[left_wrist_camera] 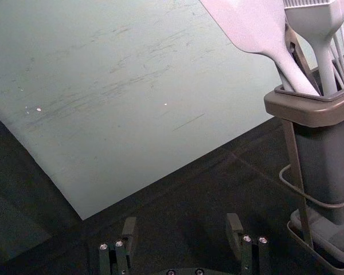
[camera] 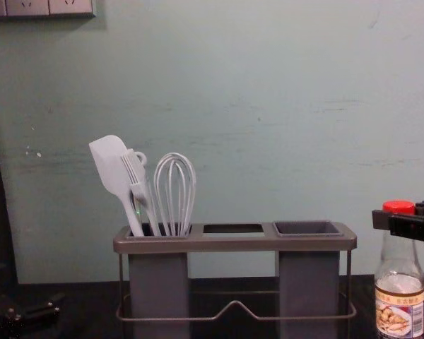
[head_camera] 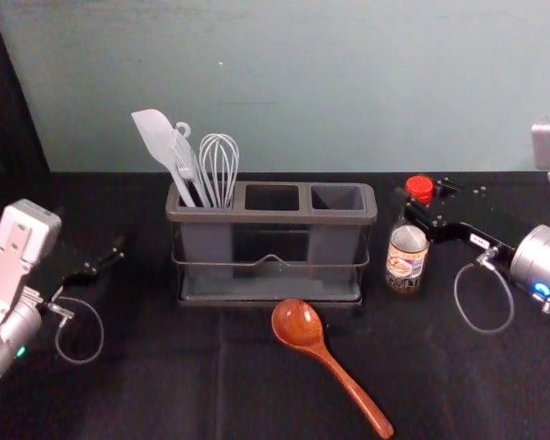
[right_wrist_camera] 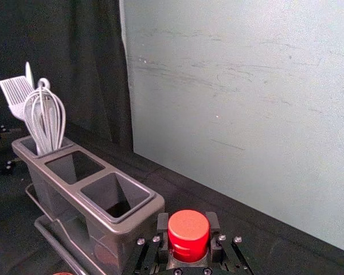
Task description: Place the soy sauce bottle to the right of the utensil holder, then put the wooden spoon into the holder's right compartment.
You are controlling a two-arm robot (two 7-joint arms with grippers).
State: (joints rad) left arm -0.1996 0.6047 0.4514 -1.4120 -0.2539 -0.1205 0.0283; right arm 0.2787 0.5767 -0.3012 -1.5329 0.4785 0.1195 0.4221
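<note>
Left hand (left_wrist_camera: 181,224) hangs empty, wide open, at nine o'clock from the utensil holder (head_camera: 272,217); wooden spoon (head_camera: 299,324) lies at five; soy sauce bottle (head_camera: 406,259) stands at three, right hand (right_wrist_camera: 188,229) closed near its cap, probably steadying it for release.

Soft light, glints on spoon (head_camera: 296,323)

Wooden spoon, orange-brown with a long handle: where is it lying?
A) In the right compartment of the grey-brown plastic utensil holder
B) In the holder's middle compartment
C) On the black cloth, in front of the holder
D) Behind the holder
C: in the head view the wooden spoon lies on the black cloth, on the near side of the utensil holder.
</note>
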